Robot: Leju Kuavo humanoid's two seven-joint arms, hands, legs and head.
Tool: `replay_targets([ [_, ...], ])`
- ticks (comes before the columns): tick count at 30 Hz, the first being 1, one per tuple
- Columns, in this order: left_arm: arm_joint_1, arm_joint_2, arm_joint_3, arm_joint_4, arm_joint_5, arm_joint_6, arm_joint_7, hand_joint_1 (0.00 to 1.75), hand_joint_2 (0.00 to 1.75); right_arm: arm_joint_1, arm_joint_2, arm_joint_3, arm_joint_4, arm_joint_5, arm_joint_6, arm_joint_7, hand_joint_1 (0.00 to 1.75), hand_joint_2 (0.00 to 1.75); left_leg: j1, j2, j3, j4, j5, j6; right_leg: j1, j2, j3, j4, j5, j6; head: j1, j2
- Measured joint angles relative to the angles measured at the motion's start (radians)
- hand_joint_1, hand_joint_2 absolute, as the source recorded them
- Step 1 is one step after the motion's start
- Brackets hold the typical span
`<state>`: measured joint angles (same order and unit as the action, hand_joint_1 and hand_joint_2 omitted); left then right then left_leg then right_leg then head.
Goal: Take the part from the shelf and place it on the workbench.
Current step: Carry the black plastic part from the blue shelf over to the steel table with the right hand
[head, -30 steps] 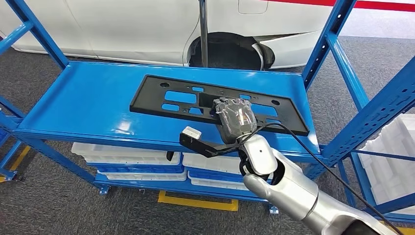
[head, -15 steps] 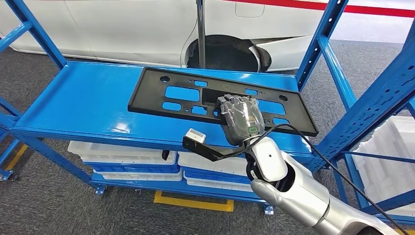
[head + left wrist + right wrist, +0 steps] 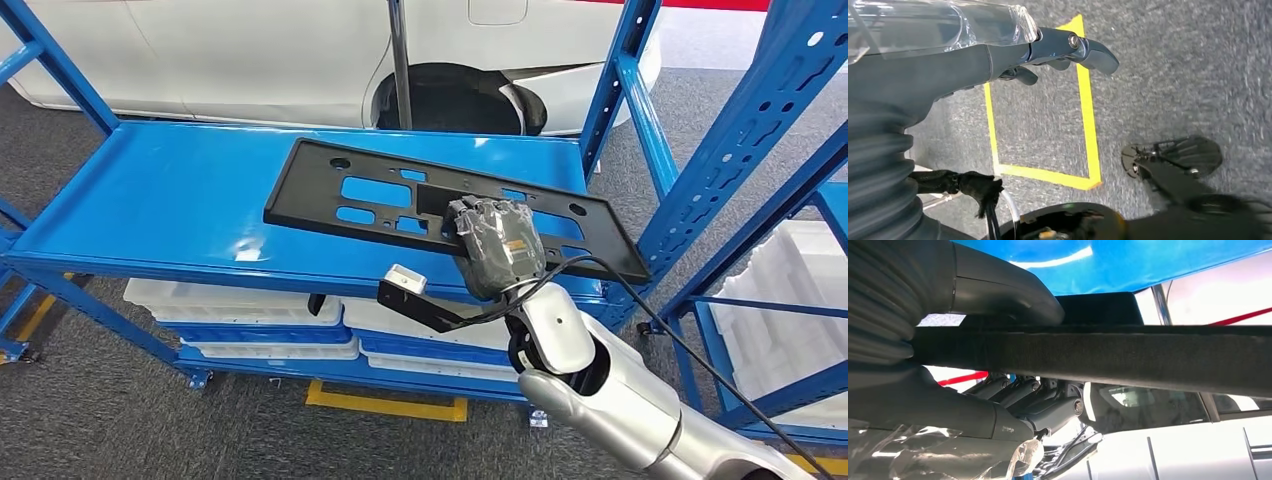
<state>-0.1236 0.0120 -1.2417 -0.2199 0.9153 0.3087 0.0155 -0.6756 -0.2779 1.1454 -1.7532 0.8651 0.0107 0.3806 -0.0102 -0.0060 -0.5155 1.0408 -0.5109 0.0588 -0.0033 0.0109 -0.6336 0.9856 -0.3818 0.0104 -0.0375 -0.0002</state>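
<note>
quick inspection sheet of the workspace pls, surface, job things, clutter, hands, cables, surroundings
surface: blue shelf, top level bare apart from the part
job's things: black plate with cut-outs, its near edge gripped
clutter: nothing seen
hands: right hand grips the plate's edge, thumb on one face, fingers on the other; left hand holds nothing, above the floor
cables: black cable along the right arm
surroundings: white trays below, white car behind, yellow floor tape

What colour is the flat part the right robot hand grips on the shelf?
Black, matte; the part shows best in the head view.
</note>
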Motion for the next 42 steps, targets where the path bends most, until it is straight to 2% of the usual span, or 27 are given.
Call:
replay_targets([
  [2, -0.003, 0.002, 0.000, 0.000, 0.000, 0.000, 0.001, 0.00, 1.75, 0.000, -0.001, -0.003, -0.002, -0.007, 0.000, -0.003, 1.75, 1.75, -0.015, 0.002, 0.037, -0.079, 0.028, 0.014, -0.002, -0.001, -0.003, -0.003, 0.011, 0.006, 0.002, 0.000],
  [5, -0.005, 0.001, 0.000, 0.000, 0.000, 0.000, 0.001, 0.00, 1.75, 0.003, -0.004, -0.004, -0.004, -0.013, 0.000, -0.007, 1.75, 1.75, -0.017, 0.003, 0.030, -0.106, 0.054, 0.010, -0.005, -0.003, -0.009, -0.009, 0.021, 0.025, 0.002, 0.000],
  [7, -0.006, 0.000, 0.000, 0.000, 0.000, 0.000, 0.001, 0.00, 1.75, 0.004, -0.008, -0.005, -0.006, -0.016, 0.000, -0.008, 1.75, 1.75, -0.009, 0.005, 0.022, -0.122, 0.079, 0.011, -0.004, -0.003, -0.028, 0.038, -0.034, 0.035, 0.003, 0.000],
  [9, -0.006, -0.001, 0.000, 0.000, 0.000, -0.002, 0.001, 0.00, 1.75, 0.006, -0.010, -0.005, -0.007, -0.017, 0.000, -0.008, 1.75, 1.75, -0.005, 0.007, 0.003, -0.123, 0.098, 0.012, -0.007, -0.004, -0.065, 0.163, -0.130, 0.044, 0.006, 0.000],
  [10, -0.005, -0.002, 0.000, 0.000, 0.000, -0.003, 0.001, 0.00, 1.75, 0.008, -0.012, -0.005, -0.007, -0.019, 0.000, -0.009, 1.75, 1.75, -0.004, 0.007, -0.007, -0.123, 0.106, 0.011, -0.008, -0.004, -0.079, 0.226, -0.161, 0.048, 0.006, 0.000],
  [11, -0.005, -0.003, 0.000, 0.000, 0.000, -0.004, 0.001, 0.00, 1.75, 0.011, -0.013, -0.005, -0.007, -0.022, 0.000, -0.010, 1.75, 1.75, -0.003, 0.007, -0.017, -0.122, 0.113, 0.010, -0.010, -0.004, -0.081, 0.264, -0.172, 0.052, 0.006, 0.000],
  [12, -0.004, -0.003, 0.000, 0.000, 0.000, -0.004, 0.001, 0.00, 1.75, 0.014, -0.014, -0.005, -0.007, -0.025, 0.000, -0.010, 1.75, 1.75, 0.000, 0.007, -0.026, -0.121, 0.120, 0.007, -0.011, -0.005, -0.065, 0.264, -0.162, 0.056, 0.006, 0.000],
  [13, -0.004, -0.004, 0.000, 0.000, 0.000, -0.005, 0.001, 0.00, 1.75, 0.015, -0.015, -0.005, -0.007, -0.028, 0.000, -0.012, 1.75, 1.75, 0.003, 0.007, -0.035, -0.118, 0.125, 0.003, -0.013, -0.005, -0.027, 0.221, -0.139, 0.059, 0.006, 0.000],
  [15, -0.005, -0.004, 0.000, 0.000, -0.001, -0.006, 0.001, 0.00, 1.75, 0.016, -0.016, -0.005, -0.008, -0.029, 0.002, -0.015, 1.75, 1.75, 0.006, 0.006, -0.053, -0.105, 0.132, -0.006, -0.016, -0.005, 0.075, 0.073, -0.099, 0.063, 0.007, 0.000],
  [17, -0.005, -0.004, 0.000, 0.000, -0.001, -0.006, 0.000, 0.00, 1.75, 0.015, -0.016, -0.005, -0.009, -0.024, 0.006, -0.015, 1.75, 1.75, 0.005, 0.005, -0.067, -0.091, 0.137, -0.016, -0.015, -0.001, 0.125, -0.012, -0.090, 0.054, 0.007, 0.000],
  [20, -0.004, -0.002, 0.000, 0.000, 0.000, -0.007, 0.000, 0.00, 1.75, 0.014, -0.017, -0.005, -0.010, -0.018, 0.013, -0.013, 1.75, 1.75, 0.007, 0.002, -0.084, -0.080, 0.144, -0.036, -0.012, -0.002, 0.111, -0.016, -0.082, 0.025, 0.006, 0.000],
  [21, -0.003, -0.002, 0.000, 0.000, 0.000, -0.007, 0.000, 0.00, 1.75, 0.014, -0.017, -0.005, -0.010, -0.017, 0.014, -0.013, 1.75, 1.75, 0.009, 0.002, -0.094, -0.064, 0.129, -0.042, -0.012, -0.005, 0.104, -0.016, -0.075, 0.015, 0.006, 0.000],
  [23, -0.004, -0.001, 0.000, 0.000, 0.000, -0.007, 0.000, 0.00, 1.75, 0.013, -0.017, -0.005, -0.010, -0.017, 0.015, -0.014, 1.75, 1.75, 0.013, 0.002, -0.132, 0.030, 0.055, -0.055, -0.014, -0.015, 0.088, -0.018, -0.061, -0.001, 0.005, 0.000],
  [25, -0.004, -0.001, 0.000, 0.000, 0.000, -0.008, 0.000, 0.00, 1.75, 0.013, -0.017, -0.005, -0.010, -0.016, 0.016, -0.012, 1.75, 1.75, 0.016, 0.003, -0.178, 0.171, -0.023, -0.064, -0.012, -0.027, 0.069, -0.017, -0.047, -0.007, 0.004, 0.000],
  [26, -0.003, -0.001, 0.000, 0.000, 0.000, -0.008, 0.000, 0.00, 1.75, 0.014, -0.017, -0.005, -0.010, -0.016, 0.016, -0.011, 1.75, 1.75, 0.017, 0.003, -0.186, 0.216, -0.038, -0.067, -0.012, -0.034, 0.060, -0.017, -0.040, -0.007, 0.004, 0.000],
  [27, -0.002, -0.001, 0.000, 0.000, 0.000, -0.009, 0.000, 0.00, 1.75, 0.014, -0.017, -0.005, -0.010, -0.016, 0.017, -0.011, 1.75, 1.75, 0.018, 0.003, -0.177, 0.225, -0.034, -0.067, -0.011, -0.040, 0.050, -0.017, -0.033, -0.006, 0.004, 0.000],
  [28, -0.002, -0.001, 0.000, 0.000, -0.001, -0.011, 0.001, 0.00, 1.75, 0.014, -0.017, -0.005, -0.010, -0.016, 0.017, -0.011, 1.75, 1.75, 0.018, 0.004, -0.146, 0.191, -0.013, -0.065, -0.011, -0.046, 0.041, -0.017, -0.026, -0.005, 0.004, 0.000],
  [31, -0.006, -0.001, -0.001, 0.000, -0.002, -0.013, 0.003, 0.00, 1.75, 0.014, -0.017, -0.005, -0.010, -0.016, 0.017, -0.011, 1.75, 1.75, 0.008, 0.035, 0.002, -0.030, 0.041, -0.048, -0.009, -0.064, 0.024, -0.017, -0.007, 0.004, 0.004, 0.000],
  [32, -0.008, 0.000, -0.001, 0.000, -0.002, -0.014, 0.003, 0.00, 1.75, 0.014, -0.018, -0.005, -0.010, -0.015, 0.017, -0.011, 1.75, 1.75, 0.003, 0.045, 0.030, -0.079, 0.046, -0.041, -0.009, -0.072, 0.023, -0.019, -0.001, 0.009, 0.006, 0.000],
  [33, -0.010, 0.000, -0.001, 0.000, -0.002, -0.014, 0.003, 0.00, 1.75, 0.014, -0.018, -0.005, -0.010, -0.015, 0.017, -0.011, 1.75, 1.75, -0.004, 0.050, 0.039, -0.104, 0.046, -0.034, -0.011, -0.080, 0.022, -0.020, 0.006, 0.015, 0.005, 0.000],
  [35, -0.010, 0.000, -0.001, 0.000, -0.002, -0.015, 0.003, 0.00, 1.75, 0.014, -0.018, -0.006, -0.010, -0.015, 0.018, -0.011, 1.75, 1.75, -0.006, 0.039, 0.028, -0.113, 0.064, -0.021, -0.013, -0.090, 0.019, -0.024, 0.015, 0.029, 0.002, 0.000],
  [36, -0.010, 0.000, -0.002, 0.000, -0.002, -0.015, 0.003, 0.00, 1.75, 0.014, -0.018, -0.006, -0.010, -0.015, 0.018, -0.011, 1.75, 1.75, -0.004, 0.031, 0.023, -0.118, 0.074, -0.015, -0.014, -0.081, 0.014, -0.016, 0.003, 0.035, 0.001, 0.000],
  [37, -0.011, 0.000, -0.002, 0.000, -0.002, -0.015, 0.003, 0.00, 1.75, 0.015, -0.019, -0.006, -0.010, -0.015, 0.018, -0.010, 1.75, 1.75, -0.001, 0.024, 0.016, -0.122, 0.086, -0.009, -0.014, -0.064, 0.004, 0.009, -0.025, 0.039, 0.002, 0.000],
  [39, -0.012, -0.001, -0.003, 0.000, -0.002, -0.015, 0.004, 0.00, 1.75, 0.016, -0.020, -0.006, -0.010, -0.015, 0.018, -0.011, 1.75, 1.75, 0.001, 0.011, -0.004, -0.124, 0.107, 0.000, -0.014, -0.027, -0.032, 0.123, -0.121, 0.043, 0.004, 0.000],
  [40, -0.011, -0.001, -0.003, 0.000, -0.002, -0.015, 0.004, 0.00, 1.75, 0.017, -0.021, -0.006, -0.010, -0.015, 0.018, -0.011, 1.75, 1.75, 0.001, 0.004, -0.015, -0.124, 0.116, 0.003, -0.014, -0.019, -0.051, 0.194, -0.163, 0.043, 0.004, 0.000],
  [41, -0.010, -0.001, -0.003, 0.000, -0.002, -0.015, 0.004, 0.00, 1.75, 0.019, -0.022, -0.006, -0.010, -0.015, 0.018, -0.011, 1.75, 1.75, 0.000, -0.005, -0.027, -0.123, 0.125, 0.003, -0.014, -0.017, -0.061, 0.248, -0.186, 0.043, 0.005, 0.000],
  [42, -0.009, -0.001, -0.004, 0.000, -0.002, -0.015, 0.004, 0.00, 1.75, 0.020, -0.022, -0.006, -0.010, -0.015, 0.018, -0.011, 1.75, 1.75, -0.001, -0.014, -0.039, -0.122, 0.134, 0.003, -0.013, -0.016, -0.056, 0.269, -0.187, 0.043, 0.005, 0.000],
])
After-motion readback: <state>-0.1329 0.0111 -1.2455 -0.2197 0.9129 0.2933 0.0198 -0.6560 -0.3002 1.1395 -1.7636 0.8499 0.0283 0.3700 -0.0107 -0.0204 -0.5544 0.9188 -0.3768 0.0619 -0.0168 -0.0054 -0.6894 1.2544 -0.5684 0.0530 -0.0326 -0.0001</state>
